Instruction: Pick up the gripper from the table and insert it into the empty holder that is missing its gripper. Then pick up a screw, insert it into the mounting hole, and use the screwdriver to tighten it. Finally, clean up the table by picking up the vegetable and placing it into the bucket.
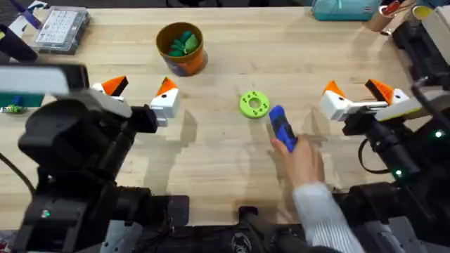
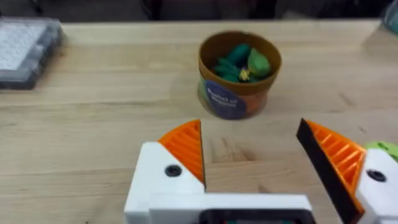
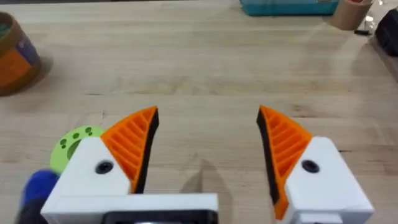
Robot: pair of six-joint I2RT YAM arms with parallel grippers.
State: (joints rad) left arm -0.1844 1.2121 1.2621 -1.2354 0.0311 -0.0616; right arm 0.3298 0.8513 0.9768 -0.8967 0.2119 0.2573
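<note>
While both arms hang low over the wooden table (image 1: 218,169), a person's hand (image 1: 304,163) reaches in from the near edge, sleeve in pale ribbed cloth, and holds the lower end of the screwdriver (image 1: 281,128). That fat blue tool is held above the boards at a slant, its upper end just beside the green disc with holes (image 1: 254,104), which sits near the middle of the table.

On the left side, the left gripper (image 1: 139,95) has its white fingers with orange ribbed pads spread wide, with bare wood between them and nothing held (its wrist camera looks straight across the table at the bucket). The bucket (image 1: 181,48) stands upright toward the far side, orange with a dark blue patch on its wall, and green toy pieces lie inside it; a small touch of yellow shows among them from the left wrist, though I cannot tell what it is.

Over on the right, the right gripper (image 1: 357,95) is likewise spread apart and empty, well clear of the screwdriver.

A clear compartmented parts box (image 1: 62,29) lies at the far left corner, and a teal tray (image 1: 344,8) sits at the far right edge.
</note>
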